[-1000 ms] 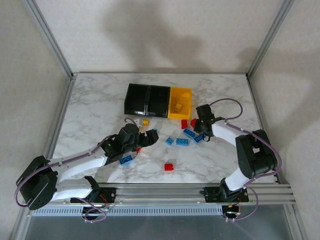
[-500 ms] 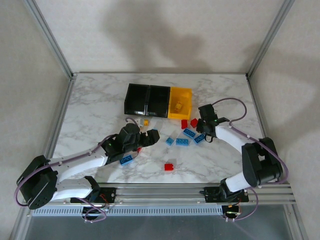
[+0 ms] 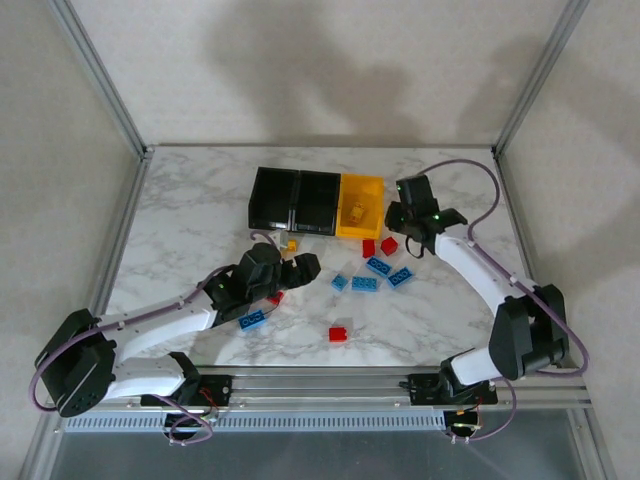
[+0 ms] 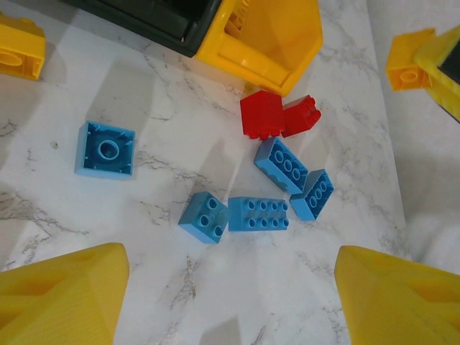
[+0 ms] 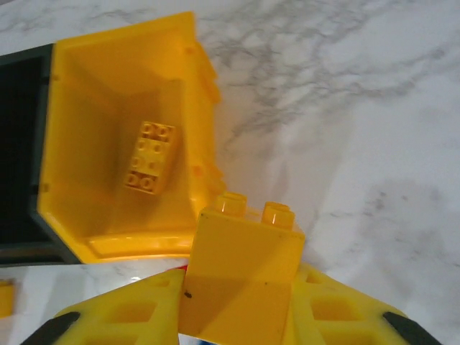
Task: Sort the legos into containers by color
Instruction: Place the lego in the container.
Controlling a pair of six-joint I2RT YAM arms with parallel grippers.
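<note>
- Nearest the arm bases, a lone red brick (image 3: 338, 334) and a blue brick (image 3: 252, 320) lie loose on the marble counter (image 3: 190, 200).
- The left end effector (image 4: 226, 269) hangs over the counter with its fingers (image 4: 65, 295) spread wide and nothing between them. We judge it is lining up over the blue bricks for a pick.
- Ahead of it lies a blue eight-stud brick (image 4: 259, 213), studs up, its long axis running side to side in the left wrist view. Three more blue bricks crowd close around it, and two red bricks (image 4: 277, 115) touch each other just beyond.
- The right end effector (image 5: 243, 302) is clamped on a yellow brick (image 5: 248, 244), whose studs point away from the wrist. It sits just short of the yellow bin (image 5: 190, 86), likely ready to be dropped in.
- Inside that bin a yellow eight-stud brick (image 5: 149, 165) rests studs up, lengthwise along the bin.
- Two black bins (image 3: 295, 200) stand in a row to the yellow bin's left.
</note>
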